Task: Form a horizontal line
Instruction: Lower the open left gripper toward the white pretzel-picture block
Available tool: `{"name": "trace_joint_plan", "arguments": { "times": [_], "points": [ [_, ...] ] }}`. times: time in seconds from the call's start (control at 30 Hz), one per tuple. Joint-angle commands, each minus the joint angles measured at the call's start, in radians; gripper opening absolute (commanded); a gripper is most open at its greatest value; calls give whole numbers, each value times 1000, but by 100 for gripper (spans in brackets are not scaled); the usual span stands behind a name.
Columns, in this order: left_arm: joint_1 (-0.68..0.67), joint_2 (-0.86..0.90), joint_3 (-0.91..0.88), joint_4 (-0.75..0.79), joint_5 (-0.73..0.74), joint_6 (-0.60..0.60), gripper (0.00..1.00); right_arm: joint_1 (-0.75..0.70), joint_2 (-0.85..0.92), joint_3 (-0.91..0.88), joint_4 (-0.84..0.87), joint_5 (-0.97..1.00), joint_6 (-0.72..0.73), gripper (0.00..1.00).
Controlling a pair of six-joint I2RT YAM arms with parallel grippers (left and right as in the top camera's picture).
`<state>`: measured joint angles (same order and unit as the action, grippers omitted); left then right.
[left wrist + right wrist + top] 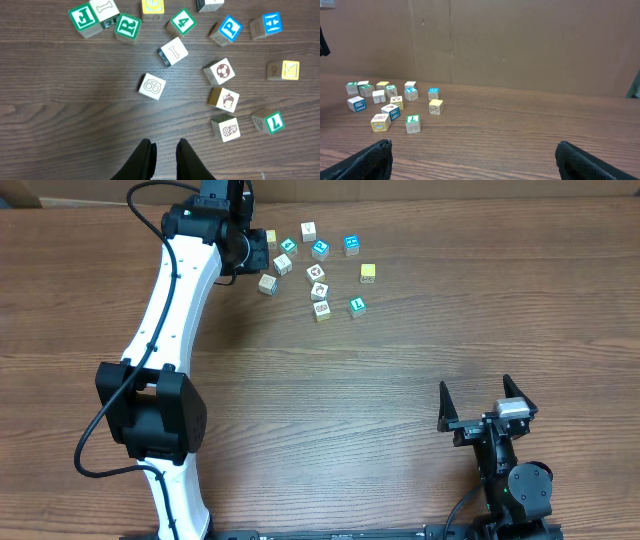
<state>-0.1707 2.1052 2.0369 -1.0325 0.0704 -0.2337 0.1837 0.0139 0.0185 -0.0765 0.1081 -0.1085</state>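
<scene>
Left gripper (pixel 163 152) nearly closed, empty, still well above pretzel block (pixel 152 86) | blocks (pixel 318 272) scattered beyond on counter (pixel 400 380) | right gripper (pixel 480 402) wide open, empty, well apart | risk: narrow gap shoving pretzel block into neighbours

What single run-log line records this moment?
left end effector: empty, narrow gap, above table | right end effector: open, parked | blocks: scattered, no line yet

A dark wood-grain table (pixel 400 380) filled the scene. Behind its far edge stood a plain brown board wall (pixel 520 40), evenly lit.
</scene>
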Motion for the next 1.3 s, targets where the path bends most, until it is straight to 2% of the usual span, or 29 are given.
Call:
{"name": "trace_joint_plan", "arguments": {
  "times": [0.0,0.1,0.27,0.37,0.47,0.67,1.27],
  "points": [
    [-10,1,-5,19,0,-14,15,-3,-11,-10,3,-5,-5,100],
    [-14,4,-5,51,1,-14,22,-3,-11,-10,3,-5,-5,100],
    [-35,40,-5,97,-7,-13,44,-3,-11,-10,3,-5,-5,100],
    [-44,86,-5,113,-62,-6,47,-3,-11,-10,3,-4,-5,100],
    [-45,137,-5,127,-78,57,54,-3,-11,-10,3,-4,-5,100],
    [-39,209,-5,139,-79,153,57,-3,-11,-10,3,-4,-5,100],
    [-37,277,-5,201,-108,175,57,-3,-11,-10,3,-5,-5,100]
  ]
}}
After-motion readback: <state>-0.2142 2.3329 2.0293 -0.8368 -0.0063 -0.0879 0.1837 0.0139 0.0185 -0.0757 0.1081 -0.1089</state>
